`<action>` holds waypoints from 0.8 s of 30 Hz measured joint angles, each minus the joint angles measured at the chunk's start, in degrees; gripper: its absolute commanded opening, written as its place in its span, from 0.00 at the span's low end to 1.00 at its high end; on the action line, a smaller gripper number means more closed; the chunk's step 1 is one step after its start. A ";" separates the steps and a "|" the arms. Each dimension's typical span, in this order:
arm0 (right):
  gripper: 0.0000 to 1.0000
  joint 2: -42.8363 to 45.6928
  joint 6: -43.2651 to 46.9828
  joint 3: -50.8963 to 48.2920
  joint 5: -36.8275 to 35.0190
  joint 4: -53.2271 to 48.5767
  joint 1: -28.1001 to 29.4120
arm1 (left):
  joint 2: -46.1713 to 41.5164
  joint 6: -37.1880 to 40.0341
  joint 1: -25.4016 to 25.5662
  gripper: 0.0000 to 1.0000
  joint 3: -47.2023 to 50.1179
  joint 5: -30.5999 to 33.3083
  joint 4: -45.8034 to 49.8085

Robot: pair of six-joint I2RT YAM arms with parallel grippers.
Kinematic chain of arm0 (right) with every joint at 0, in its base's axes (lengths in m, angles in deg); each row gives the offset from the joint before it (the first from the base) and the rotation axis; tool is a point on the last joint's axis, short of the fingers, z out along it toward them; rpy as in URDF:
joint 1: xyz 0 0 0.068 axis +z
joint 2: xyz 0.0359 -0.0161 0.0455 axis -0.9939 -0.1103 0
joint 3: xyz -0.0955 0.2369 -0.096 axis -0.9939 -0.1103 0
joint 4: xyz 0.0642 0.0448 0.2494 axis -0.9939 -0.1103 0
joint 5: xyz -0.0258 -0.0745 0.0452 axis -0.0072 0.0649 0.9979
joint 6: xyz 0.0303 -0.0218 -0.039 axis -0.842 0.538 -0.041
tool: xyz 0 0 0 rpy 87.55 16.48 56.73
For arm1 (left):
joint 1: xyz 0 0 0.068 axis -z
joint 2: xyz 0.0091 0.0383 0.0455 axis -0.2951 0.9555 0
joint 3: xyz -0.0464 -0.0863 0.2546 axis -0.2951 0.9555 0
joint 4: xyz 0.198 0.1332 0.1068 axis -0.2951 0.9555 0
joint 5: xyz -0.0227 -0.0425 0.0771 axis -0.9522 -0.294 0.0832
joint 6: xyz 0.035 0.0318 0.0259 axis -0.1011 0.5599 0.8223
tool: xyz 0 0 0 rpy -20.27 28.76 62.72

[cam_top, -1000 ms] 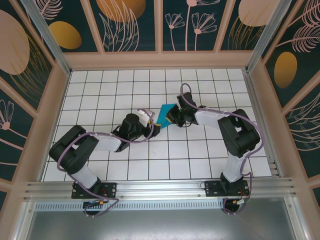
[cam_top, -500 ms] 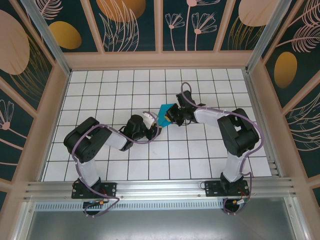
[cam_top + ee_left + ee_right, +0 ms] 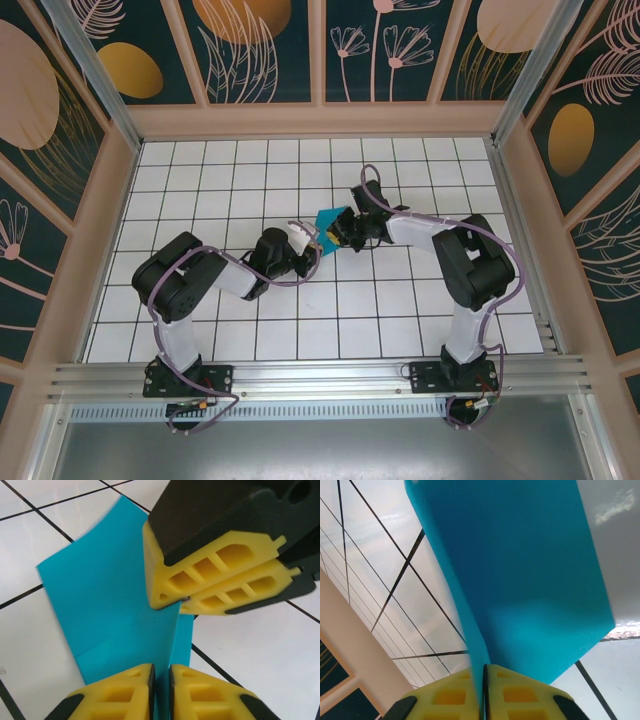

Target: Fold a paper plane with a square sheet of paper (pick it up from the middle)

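The cyan sheet of paper [image 3: 326, 219] is folded along a crease and held up off the white tiles in the middle of the table, between both grippers. My left gripper [image 3: 316, 240] comes at it from the lower left. In the left wrist view its yellow fingers [image 3: 125, 690] stand shut on the sheet's [image 3: 110, 595] near edge. My right gripper [image 3: 343, 232] holds it from the right, and its fingers [image 3: 215, 575] pinch the fold in the left wrist view. Seen from the right wrist, the right gripper [image 3: 484, 680] is shut on the sheet [image 3: 520, 570] at its crease.
The white grid-tiled table [image 3: 250, 330] is bounded by a pink frame and patterned walls [image 3: 80, 200] on three sides. A metal rail [image 3: 320, 375] runs along the near edge by the arm bases. Both forearms meet at the table's middle.
My left arm has reached in to the right and its jaws have closed onto the sheet. The sheet has shifted slightly left; the right arm has barely moved.
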 measured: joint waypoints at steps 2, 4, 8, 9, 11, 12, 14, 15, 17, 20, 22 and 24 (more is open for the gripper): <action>0.30 0.00 0.52 0.13 0.44 -0.07 -0.20 | 0.00 0.02 -0.02 0.12 0.00 0.15 -0.02; 0.42 0.00 1.70 0.33 0.98 -0.48 -0.68 | 0.00 0.00 0.00 0.11 0.00 0.57 0.00; 0.50 0.02 6.47 0.63 1.20 -0.63 -1.90 | 0.00 -1.46 0.00 0.07 0.00 0.94 -0.02; 0.49 0.04 8.57 0.63 1.20 -0.61 -2.27 | 0.00 -2.49 -0.02 0.07 0.00 0.94 -0.02; 0.49 0.22 12.24 0.57 1.22 -0.48 -2.84 | 0.00 -5.03 -0.02 0.06 0.00 0.81 -0.04; 0.48 0.39 14.38 0.11 1.27 0.37 -3.17 | 0.00 -6.93 -0.02 0.05 0.00 0.66 -0.09; 0.47 0.98 17.88 -1.44 1.86 2.27 -3.63 | 0.00 -10.47 0.00 0.04 0.00 0.39 -0.09; 0.46 1.36 19.54 -2.43 2.25 3.23 -3.85 | 0.00 -12.37 -0.02 0.04 0.02 0.28 -0.07; 0.46 1.97 22.12 -4.28 2.86 4.96 -4.17 | 0.00 -15.89 0.00 0.03 0.13 0.24 -0.07; 0.45 2.49 25.35 -6.82 3.65 7.30 -4.44 | 0.00 -21.27 -0.02 0.03 0.42 -0.22 -0.07; 0.46 2.49 27.04 -7.74 4.52 8.50 -4.59 | 0.00 -24.70 -0.02 0.03 0.61 -0.52 -0.07; 0.48 2.51 28.48 -8.17 5.40 9.55 -4.68 | -0.02 -27.50 -0.02 0.03 0.72 -0.57 -0.09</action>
